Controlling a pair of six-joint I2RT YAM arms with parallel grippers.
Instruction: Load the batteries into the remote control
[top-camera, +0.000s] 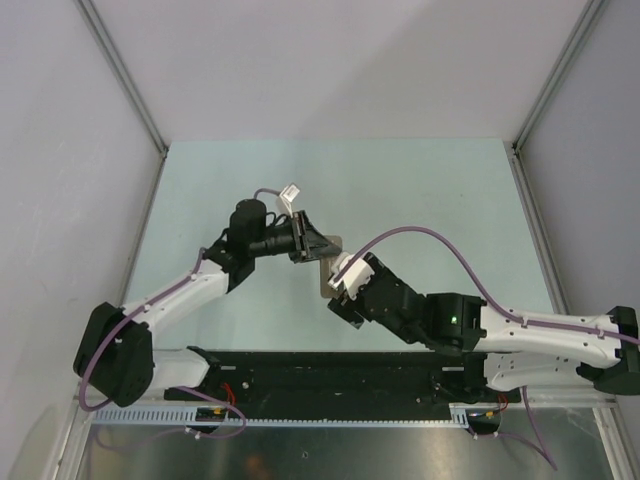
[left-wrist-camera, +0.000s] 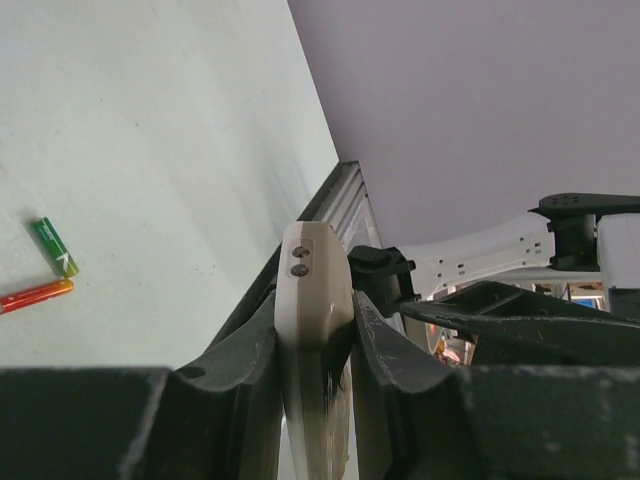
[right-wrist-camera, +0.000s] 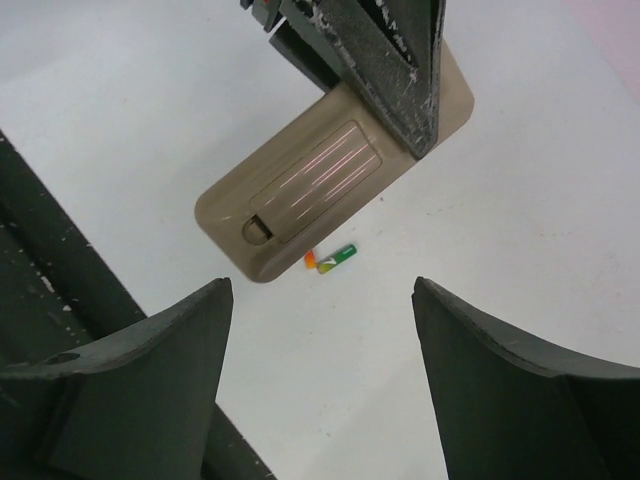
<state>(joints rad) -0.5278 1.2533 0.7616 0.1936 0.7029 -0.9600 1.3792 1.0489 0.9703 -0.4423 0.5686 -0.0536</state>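
Right gripper sits closest to its wrist camera, across the bottom of the frame. Its jaws are spread wide with nothing between them.

Beyond the gap is the remote control, which looks beige in this light.
- Long axis: diagonal, lower left to upper right of the frame.
- Face toward the camera: plain back, with a ribbed panel and a small notch at the panel's lower-left end.
- Lower-left end is free. The upper-right end is clamped by the left gripper, one dark finger crossing it.

Left wrist view: left gripper has its jaws pinching the remote by its two broad faces. The remote is seen edge-on, long axis running up the frame, narrow end at frame centre with two small dark dots on it.

Batteries on the worktop:
- Green battery and red battery lie at the left edge of the left wrist frame.
- Their near ends meet in a shallow V.
- In the right wrist view they show just below the remote's free end.

Top view: the remote is at frame centre between the two grippers, largely hidden by them.
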